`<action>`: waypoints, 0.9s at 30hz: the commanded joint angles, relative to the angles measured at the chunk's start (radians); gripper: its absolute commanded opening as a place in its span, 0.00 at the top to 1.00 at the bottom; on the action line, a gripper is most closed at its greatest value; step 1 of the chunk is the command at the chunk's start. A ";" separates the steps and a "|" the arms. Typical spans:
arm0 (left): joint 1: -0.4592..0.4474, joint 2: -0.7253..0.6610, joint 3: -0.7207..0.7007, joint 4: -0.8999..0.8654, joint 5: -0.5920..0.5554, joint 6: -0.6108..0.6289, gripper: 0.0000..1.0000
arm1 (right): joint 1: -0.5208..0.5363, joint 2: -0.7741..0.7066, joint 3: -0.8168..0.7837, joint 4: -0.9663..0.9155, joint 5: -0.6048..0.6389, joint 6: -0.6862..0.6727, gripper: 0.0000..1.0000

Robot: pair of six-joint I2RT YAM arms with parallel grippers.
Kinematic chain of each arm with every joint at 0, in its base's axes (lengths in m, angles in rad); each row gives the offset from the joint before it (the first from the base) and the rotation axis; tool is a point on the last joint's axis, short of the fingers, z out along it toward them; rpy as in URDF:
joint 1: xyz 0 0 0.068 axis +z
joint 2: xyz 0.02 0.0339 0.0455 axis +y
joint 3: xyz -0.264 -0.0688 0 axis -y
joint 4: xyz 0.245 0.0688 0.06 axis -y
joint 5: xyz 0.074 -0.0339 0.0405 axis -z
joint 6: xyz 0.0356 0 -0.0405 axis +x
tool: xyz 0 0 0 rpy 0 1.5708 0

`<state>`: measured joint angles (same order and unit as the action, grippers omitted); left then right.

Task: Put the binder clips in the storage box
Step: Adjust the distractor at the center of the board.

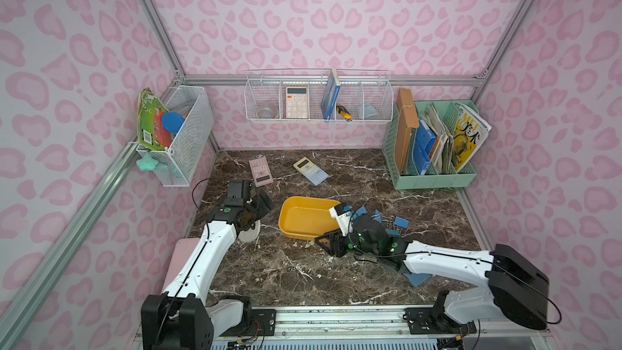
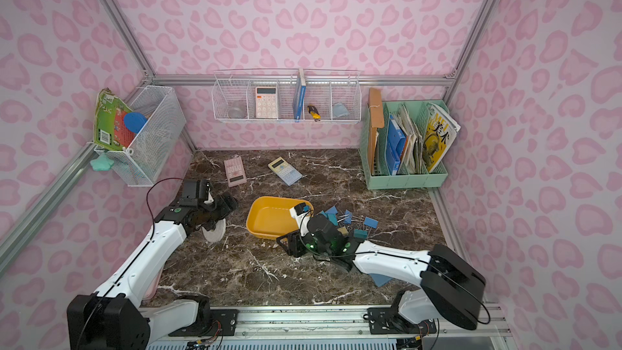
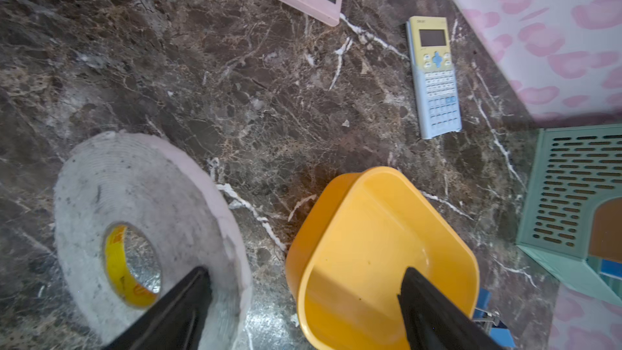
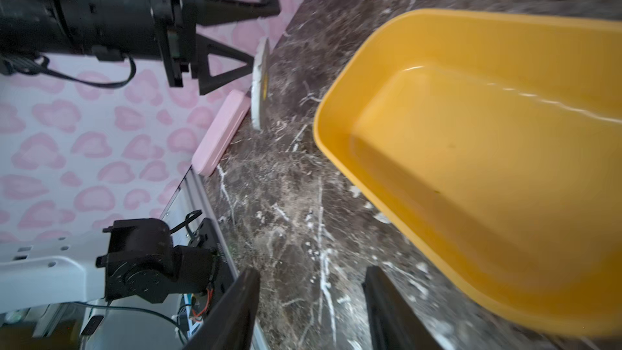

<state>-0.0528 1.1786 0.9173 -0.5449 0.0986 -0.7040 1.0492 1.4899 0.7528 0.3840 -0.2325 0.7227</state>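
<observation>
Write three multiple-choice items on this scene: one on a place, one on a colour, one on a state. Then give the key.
1. Relative to the storage box, the binder clips lie:
A. inside it
B. on the table beside it
C. stacked on its rim

2. The storage box is:
A. mint green
B. white
C. yellow

3. The left pincer is:
A. open
B. shut on a clip
C. shut on the box's rim

Key:
1 B: both top views show the clips heaped on the marble next to the box, and its floor is bare.
2 C: every view shows the box as yellow plastic.
3 A: the left wrist view shows its fingers spread wide, with a roll of tape stuck to one of them.
</observation>
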 commanded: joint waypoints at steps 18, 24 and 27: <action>0.132 -0.120 0.020 -0.111 0.195 -0.025 0.10 | 0.051 0.676 0.756 0.169 -0.309 -0.054 0.54; 0.153 -0.134 0.016 -0.118 0.187 -0.012 0.10 | 0.075 0.720 0.792 0.104 -0.297 -0.072 0.54; 0.163 -0.145 0.021 -0.119 0.200 -0.014 0.10 | 0.075 0.740 0.799 0.100 -0.300 -0.065 0.54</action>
<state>0.1036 1.0412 0.9321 -0.7029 0.2619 -0.7143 1.1149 2.2150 1.5410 0.5358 -0.4961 0.6769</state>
